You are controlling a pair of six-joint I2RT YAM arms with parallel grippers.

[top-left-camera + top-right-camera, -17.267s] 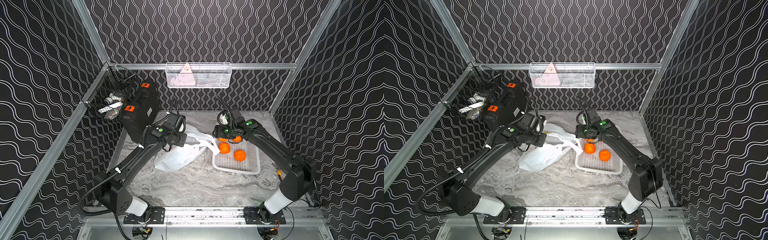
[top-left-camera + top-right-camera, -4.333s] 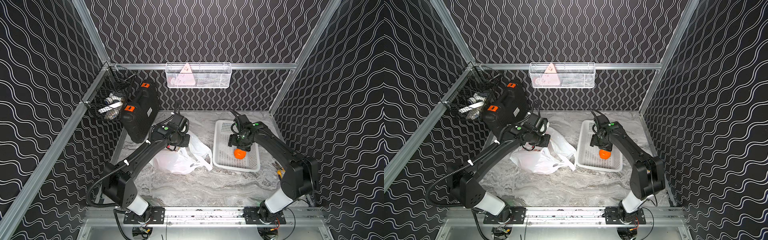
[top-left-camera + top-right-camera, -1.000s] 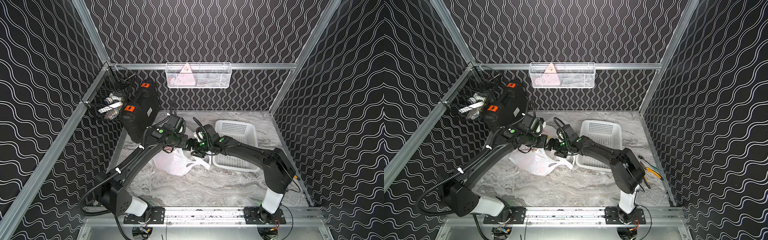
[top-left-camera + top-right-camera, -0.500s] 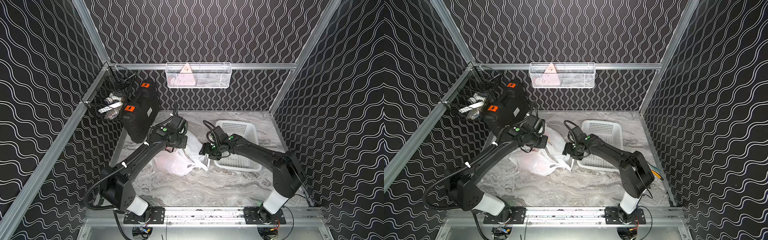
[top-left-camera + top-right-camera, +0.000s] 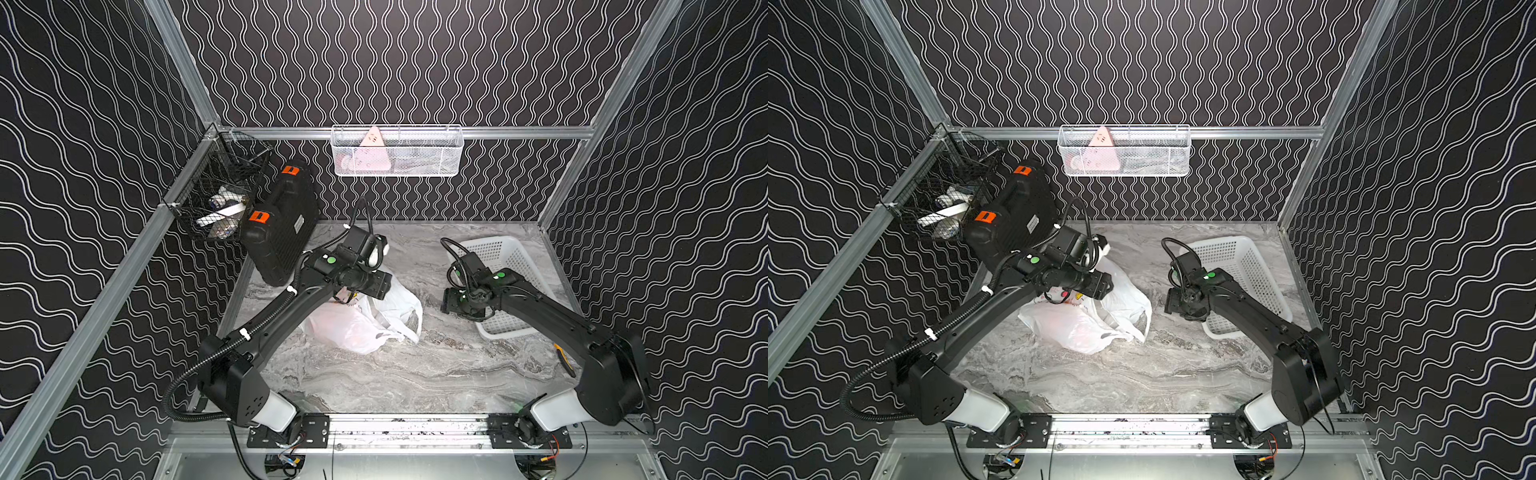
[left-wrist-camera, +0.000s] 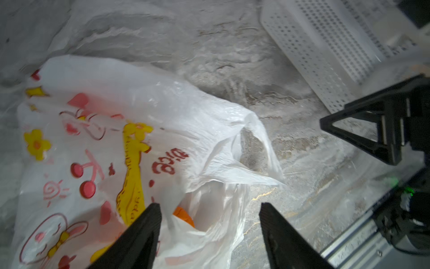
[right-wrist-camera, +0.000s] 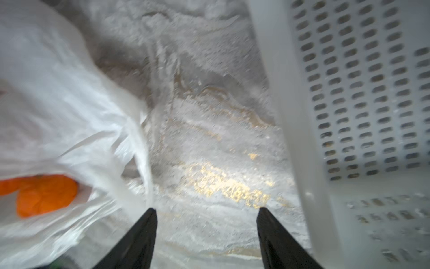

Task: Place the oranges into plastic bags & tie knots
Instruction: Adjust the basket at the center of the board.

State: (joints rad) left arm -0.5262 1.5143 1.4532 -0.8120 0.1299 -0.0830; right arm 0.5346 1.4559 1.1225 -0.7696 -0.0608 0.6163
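Left wrist view: left fingers (image 6: 139, 237) and right fingers (image 7: 137, 240) gape empty; I'd pinch the bag handle (image 6: 223, 163) just ahead, clear of oranges (image 6: 183, 215).

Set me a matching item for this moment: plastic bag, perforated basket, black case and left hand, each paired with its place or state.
Things:
1. plastic bag
2. white perforated basket
3. black case
4. left hand

Places or states:
A. leaning in the back left corner
B. open, over the bag
C. at the right, no oranges visible in it
D. lying in the middle of the table, oranges inside

Pairs: 1-D, 2-C, 3-A, 4-B
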